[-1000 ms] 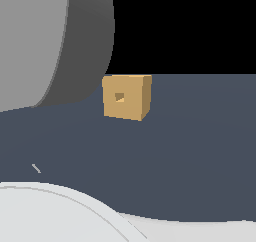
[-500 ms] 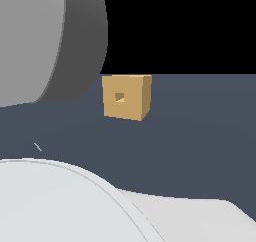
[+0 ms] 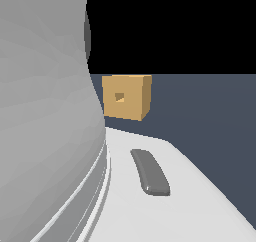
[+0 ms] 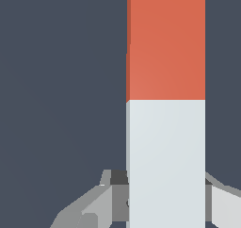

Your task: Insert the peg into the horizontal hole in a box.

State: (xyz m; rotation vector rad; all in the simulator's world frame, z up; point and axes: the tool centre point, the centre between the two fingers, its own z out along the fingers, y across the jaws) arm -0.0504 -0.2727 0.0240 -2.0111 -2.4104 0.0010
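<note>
Wrist view: gripper was closed on the peg's white end, fingers tight against both sides, presumably leaving the orange end free for insertion. Long axis ran straight out from the gripper, orange tip leading. Box sat apart (hole unfilled, peg unseen there).

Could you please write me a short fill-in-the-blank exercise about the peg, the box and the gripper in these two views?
1. The half of the peg nearest the gripper is pale grey-white; the far half is ____.
2. The hole in the tan box is ____ in shape.
3. In the exterior view, the robot arm hides the peg, filling that view's ____ side.

Missing words: orange-red; square; left
</note>
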